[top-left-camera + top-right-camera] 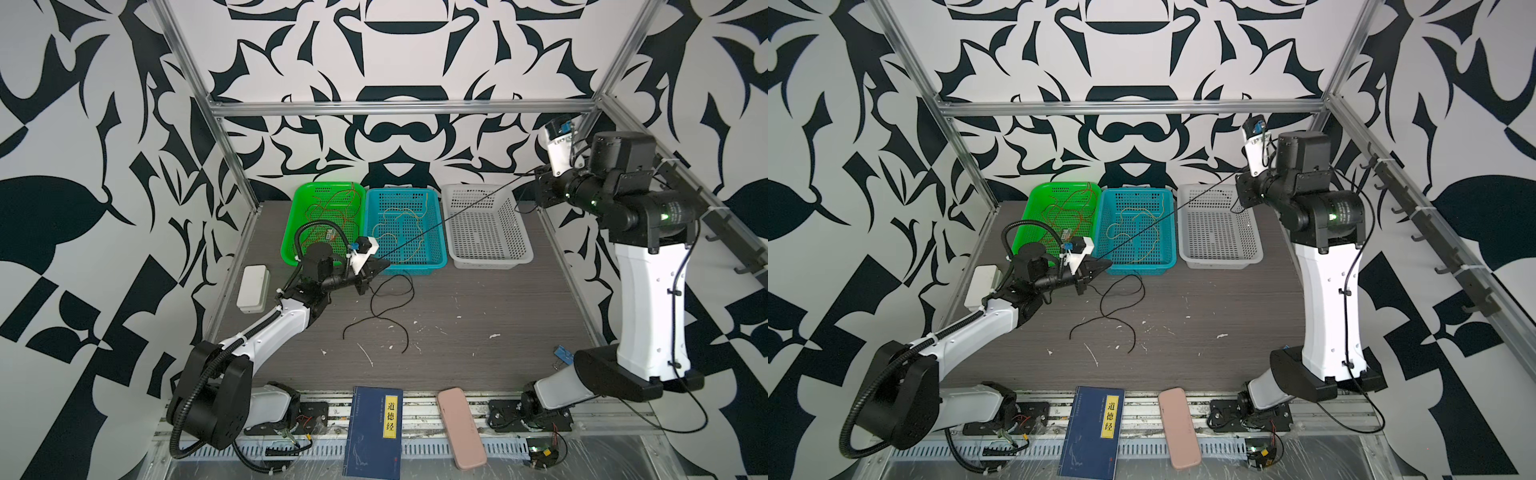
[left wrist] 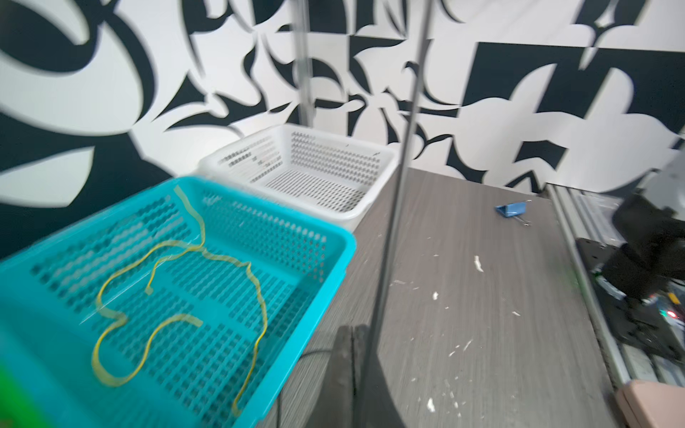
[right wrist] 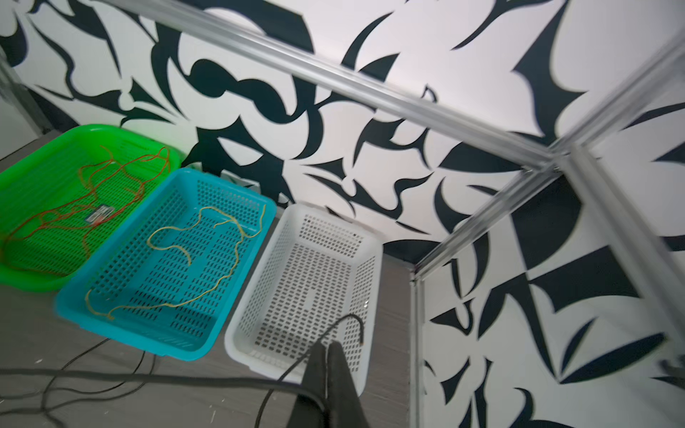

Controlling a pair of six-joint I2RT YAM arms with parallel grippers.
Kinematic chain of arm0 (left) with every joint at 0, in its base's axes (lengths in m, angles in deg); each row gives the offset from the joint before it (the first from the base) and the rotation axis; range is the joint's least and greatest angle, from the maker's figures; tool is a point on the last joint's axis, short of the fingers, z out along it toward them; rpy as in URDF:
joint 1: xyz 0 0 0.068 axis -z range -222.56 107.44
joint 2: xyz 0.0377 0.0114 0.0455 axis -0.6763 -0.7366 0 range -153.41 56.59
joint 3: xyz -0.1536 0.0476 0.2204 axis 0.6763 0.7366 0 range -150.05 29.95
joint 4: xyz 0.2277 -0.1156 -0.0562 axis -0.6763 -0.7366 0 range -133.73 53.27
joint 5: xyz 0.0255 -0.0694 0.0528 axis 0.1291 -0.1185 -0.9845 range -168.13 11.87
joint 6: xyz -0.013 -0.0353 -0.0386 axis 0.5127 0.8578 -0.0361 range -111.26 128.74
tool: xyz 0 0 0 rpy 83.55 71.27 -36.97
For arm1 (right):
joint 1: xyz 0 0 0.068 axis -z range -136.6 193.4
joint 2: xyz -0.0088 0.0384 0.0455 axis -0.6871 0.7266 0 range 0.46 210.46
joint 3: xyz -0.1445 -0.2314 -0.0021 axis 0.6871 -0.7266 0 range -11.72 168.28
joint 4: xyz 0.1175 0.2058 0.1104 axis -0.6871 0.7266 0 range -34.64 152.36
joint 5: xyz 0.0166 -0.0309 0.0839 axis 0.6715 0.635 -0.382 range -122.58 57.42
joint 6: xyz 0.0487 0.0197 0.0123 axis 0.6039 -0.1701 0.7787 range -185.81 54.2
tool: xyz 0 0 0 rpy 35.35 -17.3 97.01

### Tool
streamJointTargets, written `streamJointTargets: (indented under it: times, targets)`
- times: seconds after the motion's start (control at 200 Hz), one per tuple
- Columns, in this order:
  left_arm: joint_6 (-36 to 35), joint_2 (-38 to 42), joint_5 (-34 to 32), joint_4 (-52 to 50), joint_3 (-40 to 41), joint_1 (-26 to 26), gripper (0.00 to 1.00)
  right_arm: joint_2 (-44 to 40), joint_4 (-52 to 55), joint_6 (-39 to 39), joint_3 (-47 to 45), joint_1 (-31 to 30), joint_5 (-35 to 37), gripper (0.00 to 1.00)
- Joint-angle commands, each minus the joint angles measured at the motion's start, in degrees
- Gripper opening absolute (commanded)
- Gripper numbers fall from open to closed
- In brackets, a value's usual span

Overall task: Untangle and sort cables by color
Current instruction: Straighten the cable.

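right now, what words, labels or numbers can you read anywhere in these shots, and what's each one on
"道德经": on the yellow label of the blue book at the front edge.
Small tag in the green basket: print too small to read.
Nothing else legible.

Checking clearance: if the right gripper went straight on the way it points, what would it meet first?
Probably the white perforated plastic basket: in the right wrist view it lies straight ahead of the right gripper, shut on a thin black cable. Depth is unclear.
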Motion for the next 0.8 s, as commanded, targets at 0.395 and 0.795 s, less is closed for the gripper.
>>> streamJointTargets:
  times: [0.395, 0.795]
  targets:
    - [4.3, -3.6, -4.6, -6.8, 3.2, -5.3, 0.00, -7.9, -46.4, -11.9, 8.5, 5.0, 30.9, 0.00]
    - [17.3, -7.3, 6.9, -9.3, -21.7, -6.1, 0.00, -12.5, -41.9, -1.0, -5.1, 4.2, 22.1, 0.00]
